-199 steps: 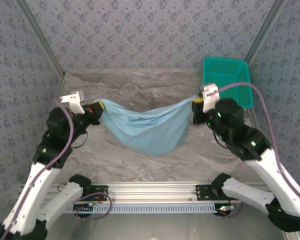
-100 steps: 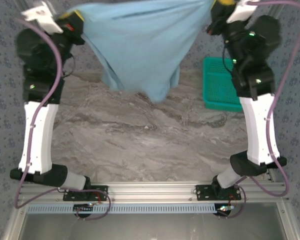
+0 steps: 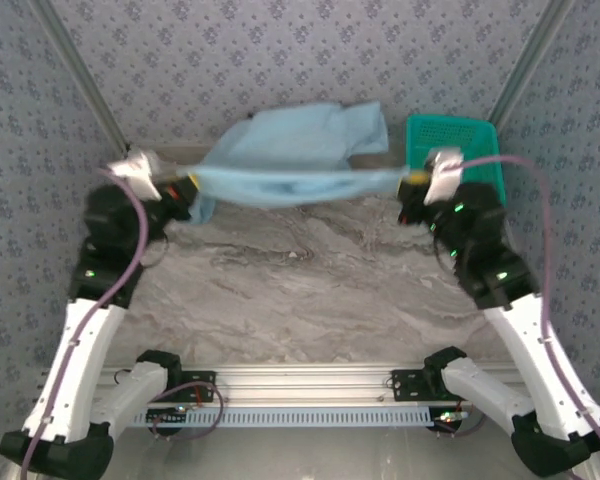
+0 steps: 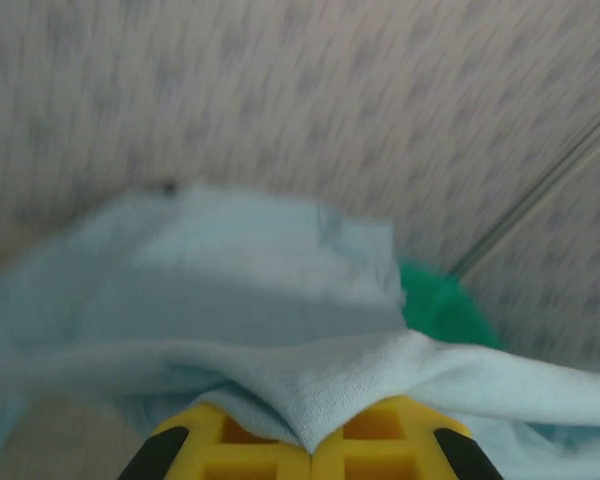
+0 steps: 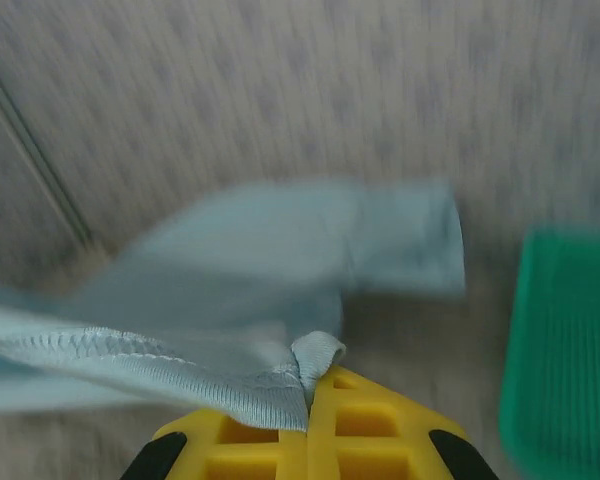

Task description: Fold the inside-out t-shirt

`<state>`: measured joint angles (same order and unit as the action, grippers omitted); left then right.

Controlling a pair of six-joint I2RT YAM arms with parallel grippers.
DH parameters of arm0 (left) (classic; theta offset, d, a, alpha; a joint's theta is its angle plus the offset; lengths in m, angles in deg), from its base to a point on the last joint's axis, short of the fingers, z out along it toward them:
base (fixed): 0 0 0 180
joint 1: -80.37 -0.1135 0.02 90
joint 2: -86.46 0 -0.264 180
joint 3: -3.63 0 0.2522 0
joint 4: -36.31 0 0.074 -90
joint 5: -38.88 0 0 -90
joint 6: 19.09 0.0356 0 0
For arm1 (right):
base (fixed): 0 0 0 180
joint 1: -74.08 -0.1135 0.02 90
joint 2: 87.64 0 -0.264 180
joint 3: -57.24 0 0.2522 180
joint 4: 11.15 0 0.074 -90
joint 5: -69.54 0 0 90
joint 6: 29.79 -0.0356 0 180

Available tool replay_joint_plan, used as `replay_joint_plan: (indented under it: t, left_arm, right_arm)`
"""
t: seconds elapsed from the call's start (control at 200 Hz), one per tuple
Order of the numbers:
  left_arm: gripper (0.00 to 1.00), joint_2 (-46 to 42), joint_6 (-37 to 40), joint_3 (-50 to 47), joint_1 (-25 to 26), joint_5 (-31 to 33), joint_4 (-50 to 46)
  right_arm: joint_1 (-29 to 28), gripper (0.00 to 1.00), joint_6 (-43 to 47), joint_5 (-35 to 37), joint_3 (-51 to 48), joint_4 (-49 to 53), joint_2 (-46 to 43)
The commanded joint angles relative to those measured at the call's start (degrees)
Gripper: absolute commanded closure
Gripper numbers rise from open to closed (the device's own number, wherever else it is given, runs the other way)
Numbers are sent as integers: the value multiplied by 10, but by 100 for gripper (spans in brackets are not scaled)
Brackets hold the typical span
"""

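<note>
Nearest, the grey marbled tabletop [image 3: 310, 285] lies bare in front of the teal plastic mesh basket [image 3: 472, 140], which sits at its far right corner.

From above, the left end effector [image 3: 193, 190] hangs well to the left of the basket. The right end effector [image 3: 410, 190] hangs just in front of the basket's near left corner. Both are clamped shut on the soft light-blue cloth t-shirt [image 3: 300, 150]. One edge of the shirt is pulled into a taut band from one end effector to the other, left of the basket and about level with its near side.

The left wrist camera gives the grip close up. The left end effector [image 4: 310, 452] has its yellow fingers [image 4: 250, 440] pressed together on a fold of the t-shirt [image 4: 260, 310], which spills forward over them. The basket [image 4: 442, 312] is a green blur beyond and to the right.

In the right wrist camera, the right end effector [image 5: 310, 440] pinches a stitched hem of the t-shirt [image 5: 280, 265] between its yellow fingers [image 5: 370, 425]. The hem runs off to the left, away from the basket [image 5: 570, 350] at the right edge.

Farther back, the overhead view shows the rest of the shirt spread out behind the band, left of the basket. It is seen against the patterned grey wall [image 3: 280, 50]. Whether it rests on the tabletop cannot be told.
</note>
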<state>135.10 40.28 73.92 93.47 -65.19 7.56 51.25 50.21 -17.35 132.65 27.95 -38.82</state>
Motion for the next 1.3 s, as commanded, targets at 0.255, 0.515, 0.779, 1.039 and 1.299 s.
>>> replay_joint_plan:
  t: [0.255, 0.515, 0.779, 1.039, 1.299]
  left_arm:
    - [88, -58, -223, -393, 224, 23, -1]
    - [33, -51, -107, -239, 223, 129, -176]
    - [23, 120, -8, -131, 155, 123, 0]
    - [22, 310, 30, -26, 117, 92, 2]
    - [23, 245, 242, -90, 312, -6, 6]
  right_arm:
    - [-33, 73, -256, 26, -270, 210, -96]
    - [-90, 24, -193, 125, -170, 165, 2]
    - [-89, 23, -130, 20, -115, -80, 227]
    - [-77, 24, -102, 12, -45, 28, 345]
    - [-76, 22, -131, -41, -123, 141, 223]
